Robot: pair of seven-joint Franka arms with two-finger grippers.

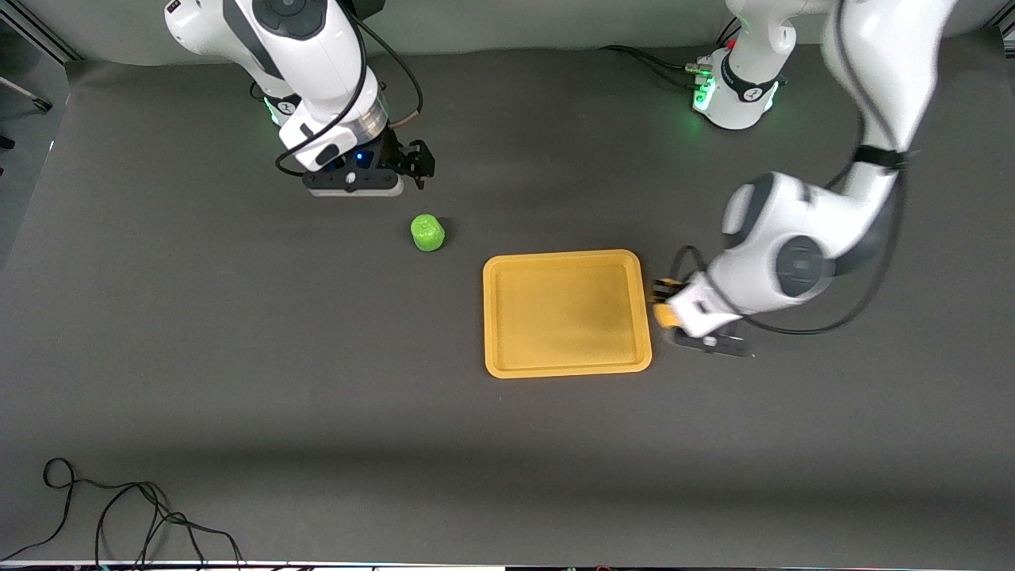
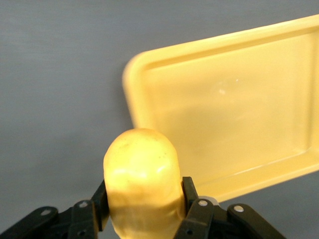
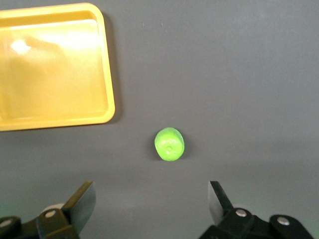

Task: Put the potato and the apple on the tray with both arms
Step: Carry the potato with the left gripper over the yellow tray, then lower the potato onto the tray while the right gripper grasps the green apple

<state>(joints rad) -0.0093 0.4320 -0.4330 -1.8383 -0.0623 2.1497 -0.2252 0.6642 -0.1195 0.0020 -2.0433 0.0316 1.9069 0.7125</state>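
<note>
Our left gripper [image 2: 144, 209] is clamped on the potato [image 2: 142, 186], one black finger [image 2: 195, 211] pressed to each flank of it. In the left wrist view the potato's long axis runs straight out from between the fingers, its rounded end pointing away from the wrist toward the table, with a corner of the tray [image 2: 132, 74] just past it. From the front we catch only a sliver of the potato [image 1: 664, 315] under the wrist, held just beside the tray's [image 1: 567, 369] short edge at the left arm's end of the table (whether it hangs over the rim or just outside it we cannot tell). The left arm folds down from its base in a sharp elbow, its forearm angled low toward that tray edge.

The tray lies flat near the middle of the table, its long sides running between the two arms' ends, with nothing in it.

The apple [image 1: 428, 232] sits on the mat apart from the tray, toward the right arm's end and a little farther from the front camera than the tray. We see its dimpled face turned up toward the right wrist camera [image 3: 169, 144].

Our right gripper [image 1: 412, 162] hangs over the mat near the apple, fingers spread wide and holding nothing, the arm bent down close to its own base.
</note>
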